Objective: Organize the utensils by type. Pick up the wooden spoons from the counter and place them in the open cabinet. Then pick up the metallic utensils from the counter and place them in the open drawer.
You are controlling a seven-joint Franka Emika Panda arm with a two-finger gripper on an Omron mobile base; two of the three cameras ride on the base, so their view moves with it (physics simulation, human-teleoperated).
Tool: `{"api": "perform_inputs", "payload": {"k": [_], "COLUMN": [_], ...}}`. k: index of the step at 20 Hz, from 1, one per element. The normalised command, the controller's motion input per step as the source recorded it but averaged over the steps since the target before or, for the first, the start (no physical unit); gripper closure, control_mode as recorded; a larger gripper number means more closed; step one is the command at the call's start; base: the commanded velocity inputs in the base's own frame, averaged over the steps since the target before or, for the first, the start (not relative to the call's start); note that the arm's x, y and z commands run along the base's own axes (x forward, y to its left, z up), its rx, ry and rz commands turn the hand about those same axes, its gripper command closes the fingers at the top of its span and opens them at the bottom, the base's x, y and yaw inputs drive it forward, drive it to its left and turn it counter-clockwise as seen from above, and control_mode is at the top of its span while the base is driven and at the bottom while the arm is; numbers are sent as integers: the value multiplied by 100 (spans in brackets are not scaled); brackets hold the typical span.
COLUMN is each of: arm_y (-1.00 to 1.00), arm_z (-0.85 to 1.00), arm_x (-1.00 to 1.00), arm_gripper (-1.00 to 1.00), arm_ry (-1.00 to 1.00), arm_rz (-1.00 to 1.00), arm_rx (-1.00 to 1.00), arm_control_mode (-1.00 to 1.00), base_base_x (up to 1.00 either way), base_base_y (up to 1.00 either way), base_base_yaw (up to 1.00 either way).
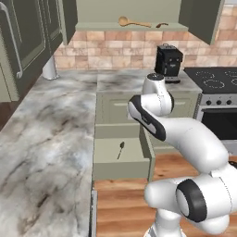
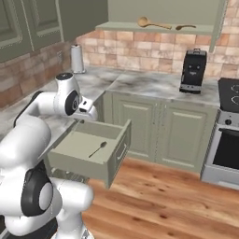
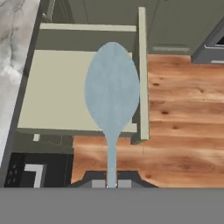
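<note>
Metal spoon (image 3: pixel 112 89), centre of the hand view: claw (image 3: pixel 111 183) closed on its thin handle, bowl hanging over the open drawer (image 3: pixel 57 89), seemingly for release there; another metal spoon (image 1: pixel 121 149) already lies inside. Wooden spoons (image 1: pixel 134 21), upper frame: both on the cabinet shelf (image 1: pixel 92 26); that half looks done.

Coffee machine (image 1: pixel 167 61): black, boxy, stood upright at upper centre-right of the left base view; seen at upper right of the right base view.

Stove (image 1: pixel 217 79): black cooktop with ring markings at the right edge of the left base view, above a steel front with knobs and a dark oven door (image 2: pixel 227 149).

Paper towel roll (image 2: pixel 77 58): white, upright, placed at upper left of the right base view, before the brick backsplash (image 2: pixel 154 51).

Backsplash: tan and pink bricks, spread across the upper band.

Floor (image 2: pixel 158 200): orange-brown wood planks, found at lower right.
</note>
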Motion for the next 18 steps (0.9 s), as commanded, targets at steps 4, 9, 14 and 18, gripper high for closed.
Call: {"api": "perform_inputs", "payload": {"k": [4,9,14,18], "arm_y": [0,0,0,0], "arm_z": [0,0,0,0], "arm_x": [0,0,0,0], "arm_gripper": [100,100,100,100], "arm_ry": [0,0,0,0], "arm_rz": [0,0,0,0], "arm_rx": [0,0,0,0], "arm_control_mode": [100,100,100,100], "base_base_x": [66,33,0,0], "base_base_y": [5,11,0,0], "base_base_yaw": [0,0,0,0]}}
